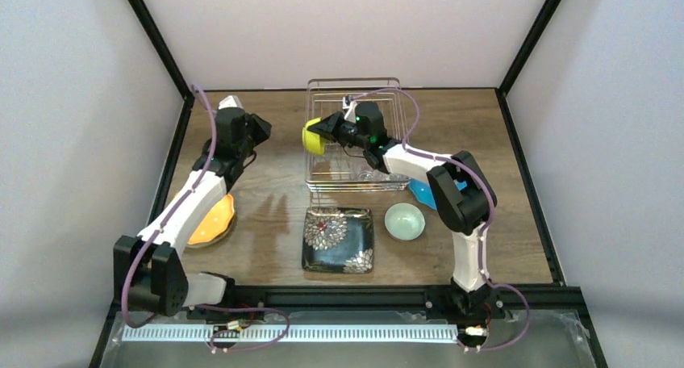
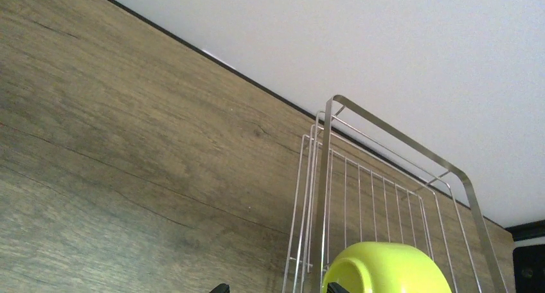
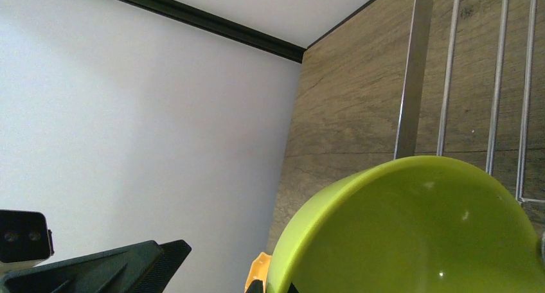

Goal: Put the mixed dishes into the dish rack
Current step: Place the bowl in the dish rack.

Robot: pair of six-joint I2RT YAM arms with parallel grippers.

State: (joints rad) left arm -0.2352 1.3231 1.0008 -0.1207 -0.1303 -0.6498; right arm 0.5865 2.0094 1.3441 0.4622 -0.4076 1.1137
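One dish in hand: small yellow-green bowl (image 1: 311,137), tipped on its side, over the left wall of the silver wire dish rack (image 1: 347,187).
Right gripper (image 1: 327,130): jaws closed on the bowl's rim.
Left gripper (image 1: 258,131): well left of the rack, nothing visibly held; jaw opening cannot be told.
Rack contents: no dish seen on the exposed grid; the right arm hides part.
Near side of rack: black square floral plate (image 1: 338,239), mint bowl (image 1: 404,221), blue plate (image 1: 421,193).
Near-left of rack: orange plate (image 1: 216,221).
Risk: if released here, the bowl may strike the wall wire and roll onto the counter (image 1: 274,190); a rim-only grip may slip.
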